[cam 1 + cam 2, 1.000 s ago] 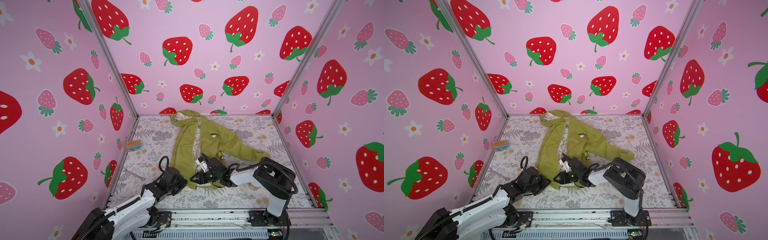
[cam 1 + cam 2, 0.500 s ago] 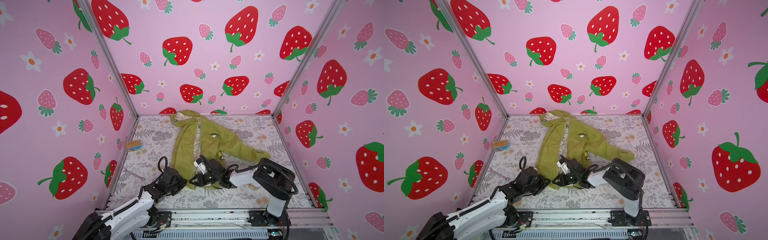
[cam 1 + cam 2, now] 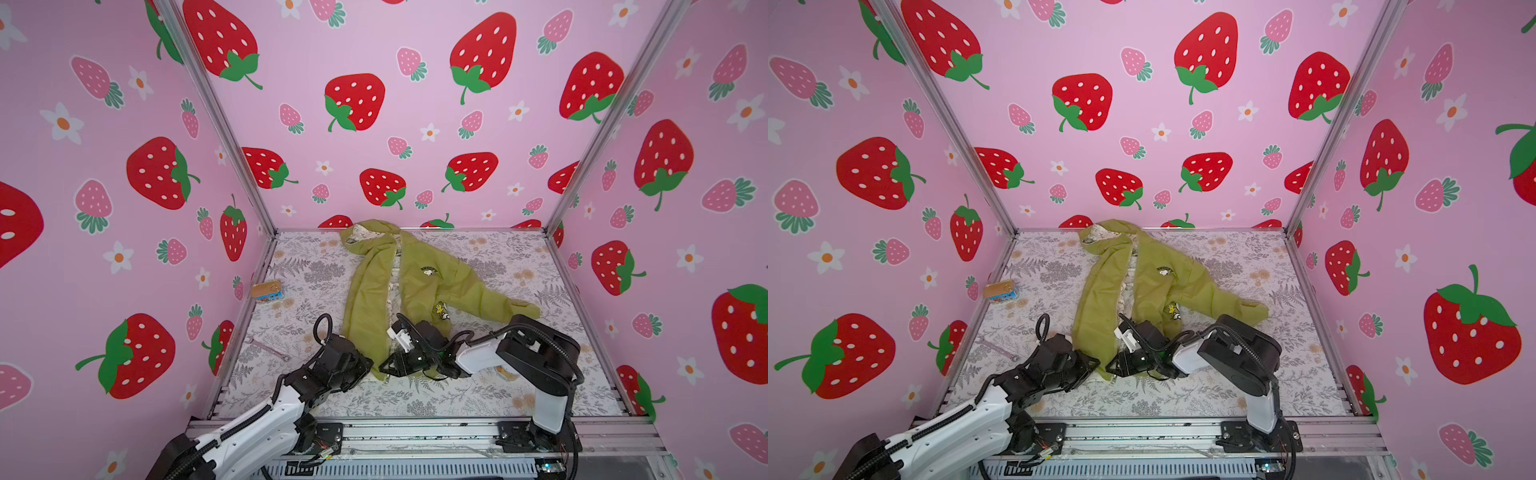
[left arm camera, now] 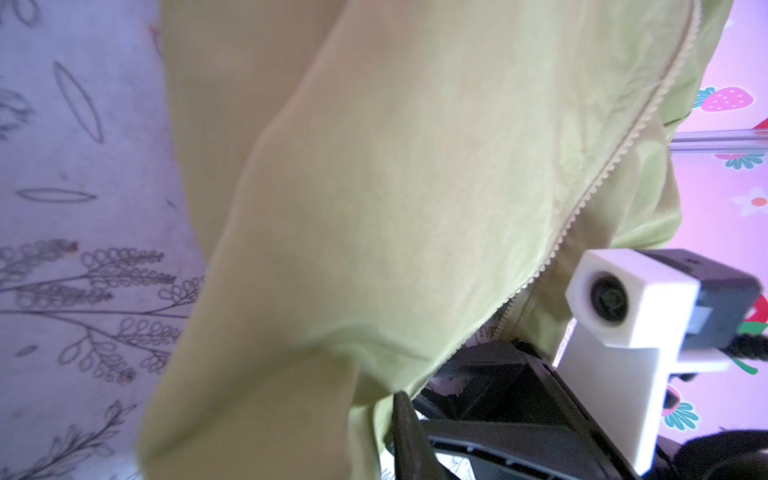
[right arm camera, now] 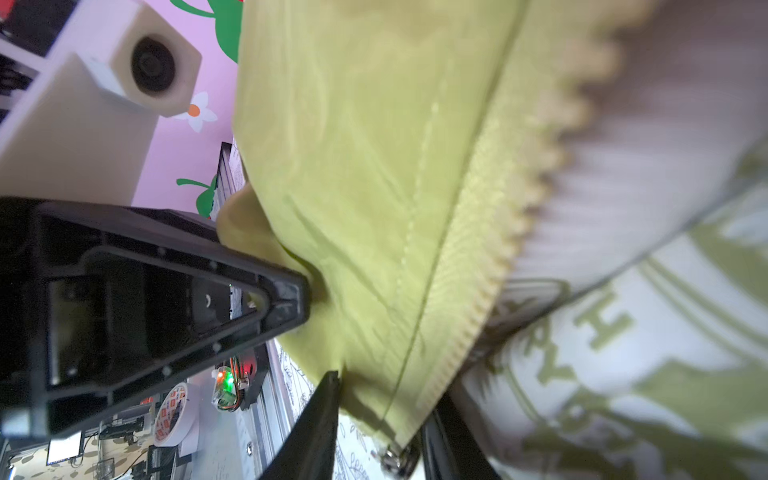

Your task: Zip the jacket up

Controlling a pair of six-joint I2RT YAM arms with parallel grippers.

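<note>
Over the last second the left gripper (image 3: 365,368) had stayed nearly still at about seven o'clock on the table (image 3: 478,399), while the right gripper (image 3: 388,365) had slid down the open front toward six o'clock, so both tips met at the near hem (image 3: 379,374) of the jacket (image 3: 419,286). That read as setting up at the zipper's bottom end, not pulling it, since pale lining (image 3: 395,282) showed between the unjoined panels. The jacket lay along the middle of the table, hood (image 3: 365,232) at twelve o'clock by the back wall, one sleeve (image 3: 498,303) reaching to three o'clock. The left gripper looked clenched on a fold of the left-hand panel's lower edge: in the right wrist view its black finger (image 5: 286,299) pressed into green cloth that wrapped round the tip, though its partner was hidden. The right gripper (image 5: 386,399) stood partly parted, not clamped, its fingers straddling the hem corner beside the zipper teeth (image 5: 519,232), with a small metal piece (image 5: 392,457) at the very corner; whether that was slider or pin could not be told
</note>
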